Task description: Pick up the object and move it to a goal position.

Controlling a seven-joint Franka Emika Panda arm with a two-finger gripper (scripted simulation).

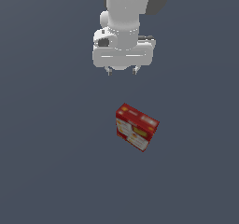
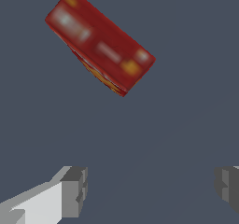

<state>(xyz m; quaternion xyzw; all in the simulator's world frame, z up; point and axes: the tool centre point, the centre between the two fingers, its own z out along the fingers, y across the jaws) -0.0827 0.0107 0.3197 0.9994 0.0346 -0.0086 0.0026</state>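
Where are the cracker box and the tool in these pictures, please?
cracker box (image 1: 137, 126), exterior view, on its front face.
cracker box (image 2: 100, 43), wrist view, on its red top face.
tool (image 1: 122, 71), exterior view, midway between its fingertips.

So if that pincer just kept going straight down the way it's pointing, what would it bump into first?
Probably the bare floor. The pincer hangs open, and in the wrist view the cracker box lies off to one side of its line, though depth is hard to judge.

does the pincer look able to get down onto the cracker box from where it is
Probably yes. The pincer hangs open above the floor, apart from the cracker box, and nothing lies between them. The box sits skewed to the fingers, so a wrist turn seems needed.
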